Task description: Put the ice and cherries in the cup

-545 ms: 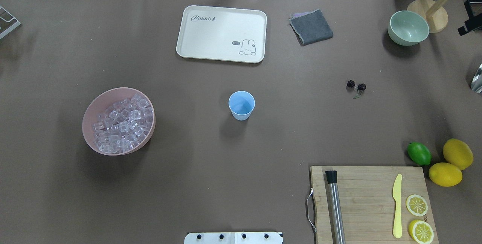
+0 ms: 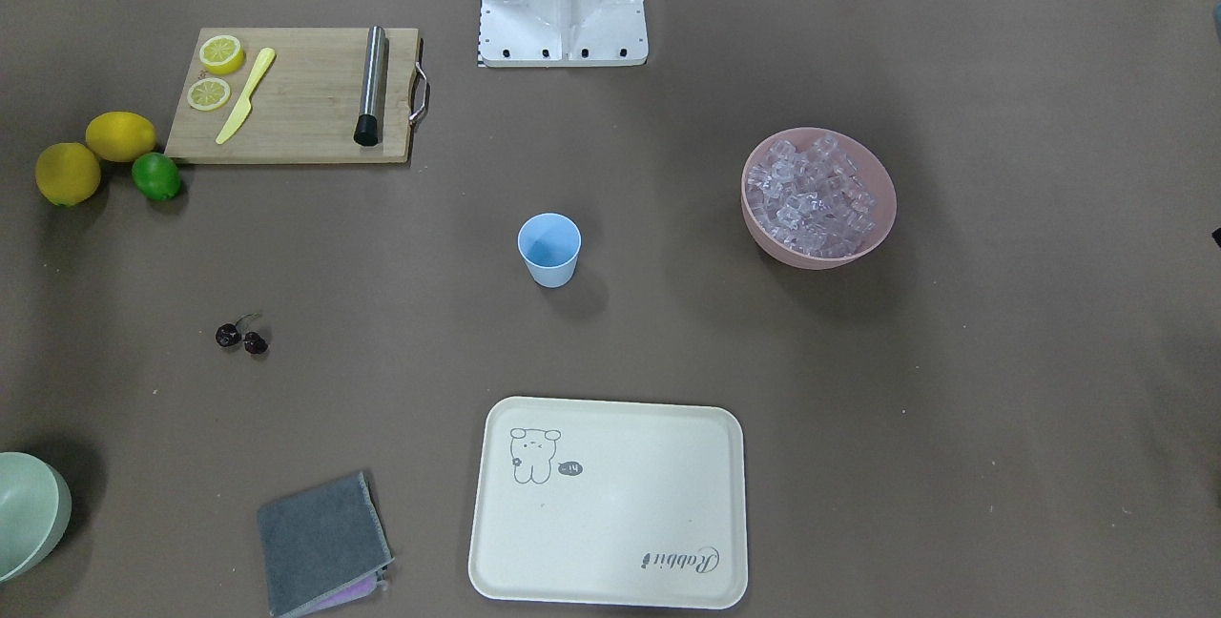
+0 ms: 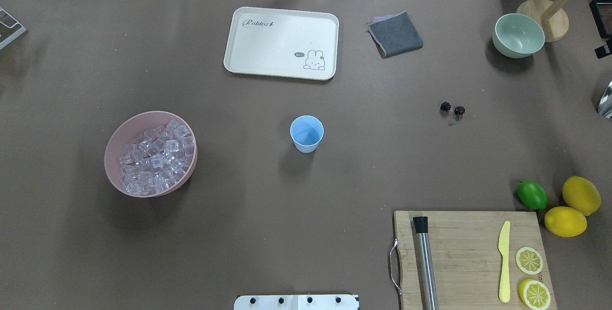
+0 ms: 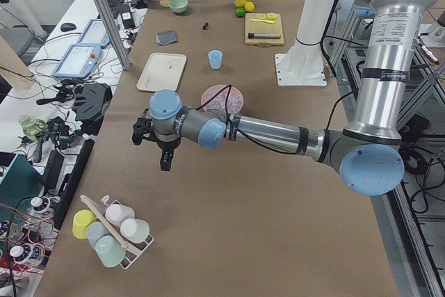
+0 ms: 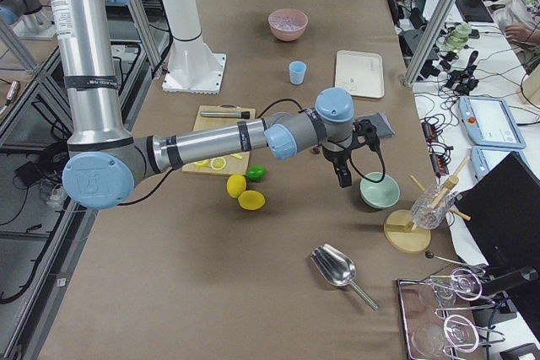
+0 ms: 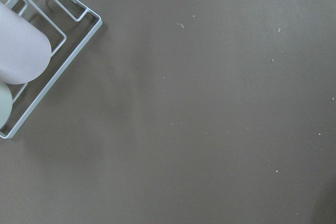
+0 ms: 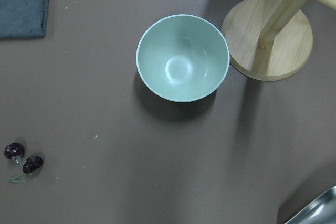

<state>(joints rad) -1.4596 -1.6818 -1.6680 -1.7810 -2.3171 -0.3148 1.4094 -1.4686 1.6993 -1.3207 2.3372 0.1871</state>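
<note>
cup: one light blue cup (image 3: 306, 133), upright and empty, mid-table between the pink bowl (image 3: 114, 142) and the cherries (image 3: 452, 109).
ice: clear cubes (image 3: 155, 159) heaped in the one pink bowl, too many to count.
cherries: two, stem-joined, on bare table well apart from the cup.
left gripper (image 4: 165, 166): over bare table; fully open.
right gripper (image 5: 343, 180): near one pale green bowl (image 7: 182, 59); fully open.
step: which reach comes next, cannot tell; for the cherries, descend centred on the pair and grip fruit, not the thin stems.

One blue cup (image 3: 306, 133), two cherries (image 3: 445, 106), two bowls (image 3: 519, 36) — two whole lemons (image 3: 581, 195), one lime (image 3: 532, 195).
</note>
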